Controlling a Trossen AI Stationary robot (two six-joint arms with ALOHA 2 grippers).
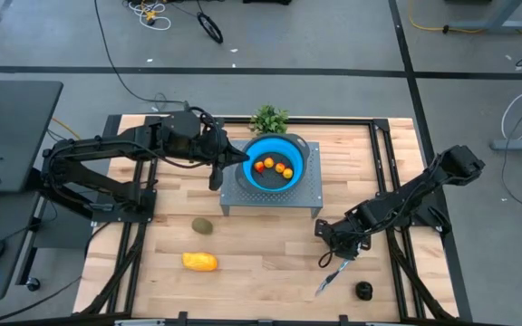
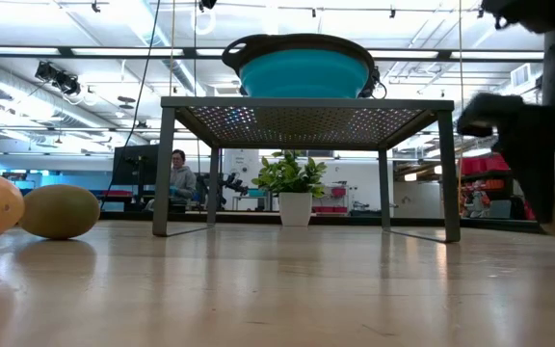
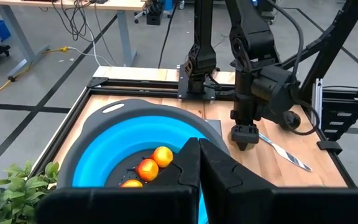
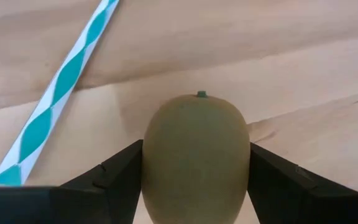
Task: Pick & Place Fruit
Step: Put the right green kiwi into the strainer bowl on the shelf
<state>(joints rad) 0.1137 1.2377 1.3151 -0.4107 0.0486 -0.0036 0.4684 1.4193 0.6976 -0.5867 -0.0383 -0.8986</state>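
Observation:
A blue bowl (image 1: 275, 163) with four small round orange fruits (image 1: 273, 167) stands on a perforated metal stand (image 1: 270, 197). My left gripper (image 1: 241, 159) hangs shut and empty at the bowl's left rim. My right gripper (image 1: 338, 243) points down at the near right of the table, shut on an olive-brown oval fruit (image 4: 196, 149) that is hidden under it in the high view. A second olive oval (image 1: 203, 225) and a yellow-orange oblong fruit (image 1: 199, 262) lie on the table to the left. A near-black round fruit (image 1: 363, 290) lies at the near right. My right gripper pinches the olive-brown oval by its two long sides (image 4: 151, 155), one finger (image 4: 120, 174) on each side. The fingers come steeply from above. The fruit's stem end (image 4: 201, 94) points away from the wrist; whether the fruit rests on the wood or hangs just over it, I cannot tell.
A knife with a light-blue handle (image 1: 331, 277) lies just near of my right gripper, and its patterned handle (image 4: 55, 93) shows beside the held fruit. A green plant sprig (image 1: 268, 118) sits behind the bowl. A person (image 2: 176, 178) sits far behind the table.

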